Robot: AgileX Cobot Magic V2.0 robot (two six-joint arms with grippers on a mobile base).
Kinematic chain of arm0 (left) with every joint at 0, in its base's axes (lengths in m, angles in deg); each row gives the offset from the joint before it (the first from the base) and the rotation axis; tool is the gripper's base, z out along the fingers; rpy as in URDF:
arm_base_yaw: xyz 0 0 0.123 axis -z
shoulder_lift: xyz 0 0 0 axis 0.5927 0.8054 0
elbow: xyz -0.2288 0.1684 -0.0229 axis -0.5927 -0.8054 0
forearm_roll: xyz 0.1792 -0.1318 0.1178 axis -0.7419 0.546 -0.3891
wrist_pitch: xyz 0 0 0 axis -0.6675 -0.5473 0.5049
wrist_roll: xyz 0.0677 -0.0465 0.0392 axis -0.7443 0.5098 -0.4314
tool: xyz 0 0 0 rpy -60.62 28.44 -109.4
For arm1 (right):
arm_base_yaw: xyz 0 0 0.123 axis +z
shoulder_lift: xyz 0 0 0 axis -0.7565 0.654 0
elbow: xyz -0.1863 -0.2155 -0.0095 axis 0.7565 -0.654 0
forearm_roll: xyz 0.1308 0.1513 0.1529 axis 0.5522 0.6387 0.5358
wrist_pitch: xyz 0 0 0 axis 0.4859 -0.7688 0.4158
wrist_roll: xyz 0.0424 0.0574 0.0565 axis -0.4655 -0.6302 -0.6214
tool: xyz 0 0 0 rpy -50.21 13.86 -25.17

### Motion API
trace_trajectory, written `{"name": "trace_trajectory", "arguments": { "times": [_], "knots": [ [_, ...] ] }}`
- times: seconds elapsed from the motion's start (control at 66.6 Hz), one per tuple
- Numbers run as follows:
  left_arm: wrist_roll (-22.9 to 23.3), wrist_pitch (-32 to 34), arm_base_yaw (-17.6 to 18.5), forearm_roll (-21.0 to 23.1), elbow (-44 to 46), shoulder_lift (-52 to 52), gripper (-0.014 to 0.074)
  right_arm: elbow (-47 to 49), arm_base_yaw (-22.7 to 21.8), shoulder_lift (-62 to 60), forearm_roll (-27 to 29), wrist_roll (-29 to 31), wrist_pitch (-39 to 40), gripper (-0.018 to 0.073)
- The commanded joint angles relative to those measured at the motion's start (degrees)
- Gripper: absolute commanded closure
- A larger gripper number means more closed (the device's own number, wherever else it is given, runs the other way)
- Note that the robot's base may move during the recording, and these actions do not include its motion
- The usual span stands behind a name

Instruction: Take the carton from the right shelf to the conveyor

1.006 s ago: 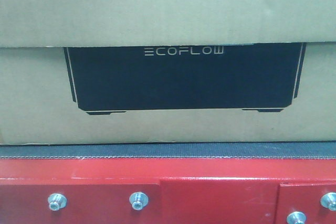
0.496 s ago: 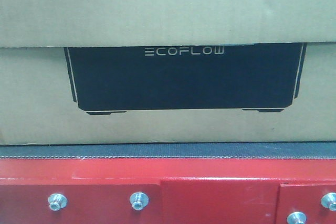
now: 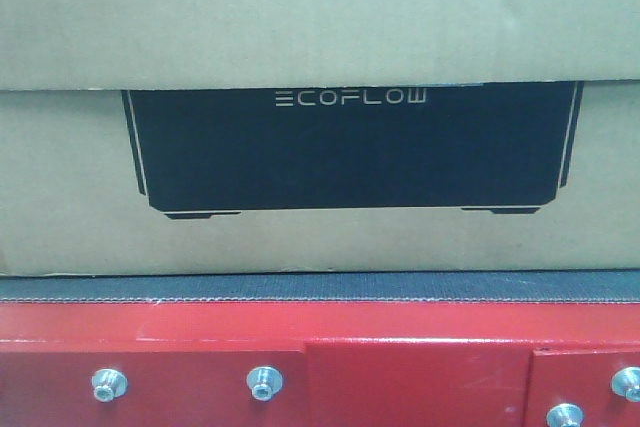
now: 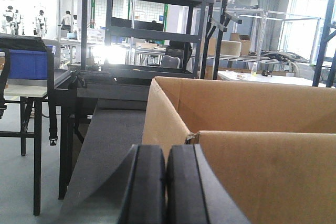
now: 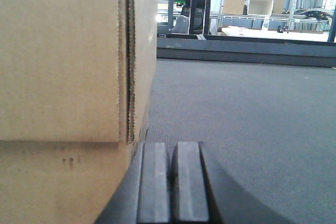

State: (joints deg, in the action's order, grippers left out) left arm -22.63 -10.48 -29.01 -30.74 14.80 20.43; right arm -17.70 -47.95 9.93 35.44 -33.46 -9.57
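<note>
The carton [image 3: 330,37], brown cardboard with a black ECOFLOW panel, rests on the conveyor's dark belt [image 3: 320,287] above its red frame [image 3: 400,367]. In the left wrist view my left gripper [image 4: 166,182] is shut with nothing between its pads, close against the carton [image 4: 262,177], whose open-topped left end lies just right of it. In the right wrist view my right gripper [image 5: 171,182] is shut and empty, low over the belt [image 5: 241,108], with the carton's side [image 5: 63,77] right beside it on the left. The right shelf is out of view.
Silver bolts [image 3: 264,382] stud the red frame. Beyond the belt's left end stand a black shelving rack [image 4: 157,30] and a blue bin [image 4: 29,64] on a table. A dark rail [image 5: 247,48] bounds the belt's far side, with cardboard boxes [image 5: 233,3] behind it.
</note>
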Motion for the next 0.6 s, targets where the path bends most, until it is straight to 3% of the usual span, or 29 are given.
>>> {"name": "trace_trajectory", "arguments": {
  "times": [0.0, 0.375, 0.586],
  "knots": [
    [0.11, 1.15, 0.35, -0.10, -0.07, -0.21, 0.0594, 0.00, -0.28, -0.22, -0.42, -0.06, 1.44, 0.0637],
    [0.02, 0.39, 0.11, -1.33, -0.48, -0.21, 0.0594, 0.00, -0.28, -0.22, -0.42, -0.06, 1.44, 0.0637],
    [0.02, 1.00, -5.03, -2.49, -6.64, -0.86, 0.0594, 0.00, -0.28, -0.22, -0.42, -0.06, 1.44, 0.0637]
  ]
}}
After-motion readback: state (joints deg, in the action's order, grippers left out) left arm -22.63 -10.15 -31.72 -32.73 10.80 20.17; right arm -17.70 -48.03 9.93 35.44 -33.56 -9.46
